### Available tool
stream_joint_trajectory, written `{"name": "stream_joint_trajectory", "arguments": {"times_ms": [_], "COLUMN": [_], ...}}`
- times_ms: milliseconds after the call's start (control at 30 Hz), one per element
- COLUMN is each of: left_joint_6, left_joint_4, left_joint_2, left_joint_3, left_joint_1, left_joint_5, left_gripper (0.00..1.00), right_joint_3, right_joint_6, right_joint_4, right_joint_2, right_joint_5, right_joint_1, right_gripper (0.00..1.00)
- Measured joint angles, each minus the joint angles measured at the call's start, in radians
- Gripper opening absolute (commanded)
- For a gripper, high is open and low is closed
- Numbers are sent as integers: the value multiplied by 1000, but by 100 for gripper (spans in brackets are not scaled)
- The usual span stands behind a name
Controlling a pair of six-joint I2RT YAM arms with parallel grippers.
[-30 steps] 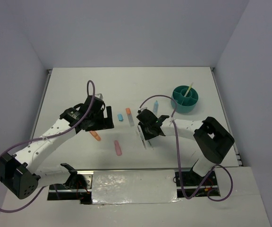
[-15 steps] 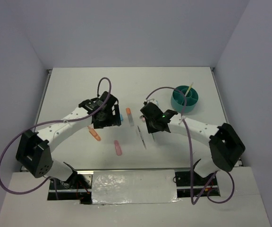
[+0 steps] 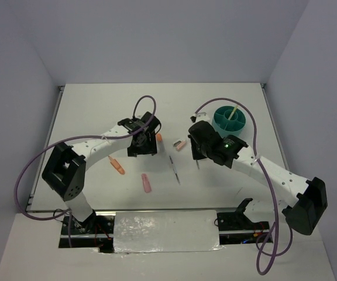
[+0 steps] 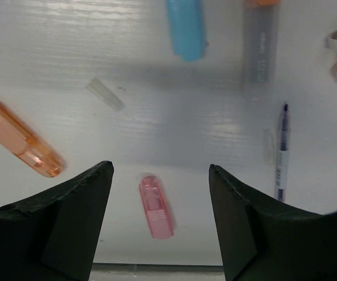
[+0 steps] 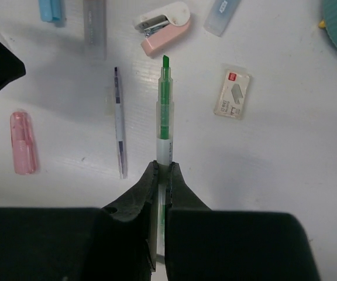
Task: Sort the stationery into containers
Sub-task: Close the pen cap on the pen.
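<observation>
R gripper [image 5: 164,171] clamps green pen [image 5: 165,111] by middle, L gripper [image 4: 160,171] wide, empty; we lift clear, tip it upright over teal organiser [image 3: 223,133].

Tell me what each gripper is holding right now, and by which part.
Right gripper is shut on the green highlighter, pinching its barrel around the middle, tip pointing away. Left gripper is open and holds nothing.

Far left corner of table [image 3: 92,102]: bare, open to approach.
Centre: scattered flat obstacles, namely orange highlighter [image 3: 117,165], pink highlighter [image 3: 147,182], thin pen [image 3: 174,170] and pink stapler [image 3: 181,144], with narrow lanes between.
Above centre: left gripper [image 4: 160,168]; right gripper [image 5: 162,171] with green highlighter [image 5: 165,111] projecting forward.
Far right: teal organiser [image 3: 229,120], upright obstacle, with a bare strip beside it along the right edge.
</observation>
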Motion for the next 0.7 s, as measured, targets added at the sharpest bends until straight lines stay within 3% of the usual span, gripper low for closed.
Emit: {"name": "stream_joint_trajectory", "arguments": {"times_ms": [100, 333, 500, 700], "left_joint_6": [-33, -157, -217, -267], "left_joint_4": [-6, -53, -71, -84], "left_joint_2": [23, 115, 241, 286], "left_joint_3": [45, 180, 252, 262], "left_joint_1": [-47, -136, -161, -171], "left_joint_5": [0, -16, -14, -11], "left_gripper": [77, 63, 58, 53], "right_joint_3": [0, -26, -62, -95], "right_joint_6": [6, 11, 11, 14], "right_joint_4": [-32, -72, -85, -96], "right_joint_2": [-28, -90, -130, -159], "right_joint_5": [12, 25, 24, 23], "right_joint_1": [0, -2, -3, -3], "right_gripper": [0, 0, 0, 0]}}
